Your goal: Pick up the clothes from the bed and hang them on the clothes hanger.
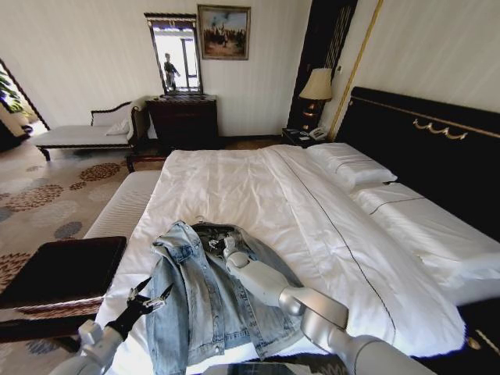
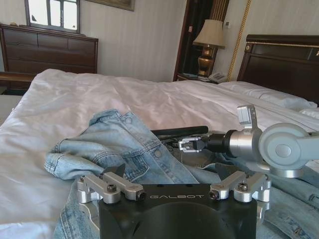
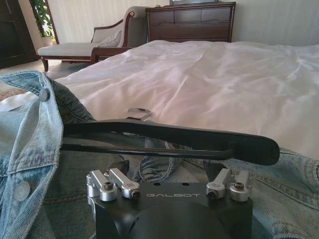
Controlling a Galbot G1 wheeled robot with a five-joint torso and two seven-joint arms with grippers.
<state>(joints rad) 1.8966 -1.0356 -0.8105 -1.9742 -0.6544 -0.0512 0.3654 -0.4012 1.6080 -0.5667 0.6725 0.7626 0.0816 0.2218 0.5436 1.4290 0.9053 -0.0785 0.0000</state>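
From the head camera, the denim jacket (image 1: 207,293) lies spread open at the near end of the bed (image 1: 312,226), collar toward the far side. The right hand (image 1: 221,241) reaches across it from the near right, its tip down at the collar. The left hand (image 1: 148,296) hovers just beside the jacket's left edge, fingers apart and holding nothing. A pale padded bench (image 1: 121,207) runs along the bed's left side, with a dark tray-like surface (image 1: 62,269) nearer. Far off stand a chaise longue (image 1: 82,133), a dark dresser (image 1: 183,121) under a mirror (image 1: 174,53), a framed painting (image 1: 224,31), and a lamp (image 1: 316,87) by the black headboard (image 1: 430,148).

In the left wrist view, the left hand (image 2: 172,172) sits low over the jacket (image 2: 129,149) with its jaws wide. Beyond it the right hand (image 2: 189,144) meets the black clothes hanger (image 2: 179,131) at the collar; its jaws are still open, not yet pinching the hanger. "GALBOT" is printed on the wrist housing.

In the right wrist view, the clothes hanger (image 3: 169,137) lies across the open jacket (image 3: 35,144), its metal hook (image 3: 138,114) resting on the white sheet. The right hand (image 3: 169,172) is just below the hanger's lower bar; it does not grip it yet. "GALBOT" shows again.
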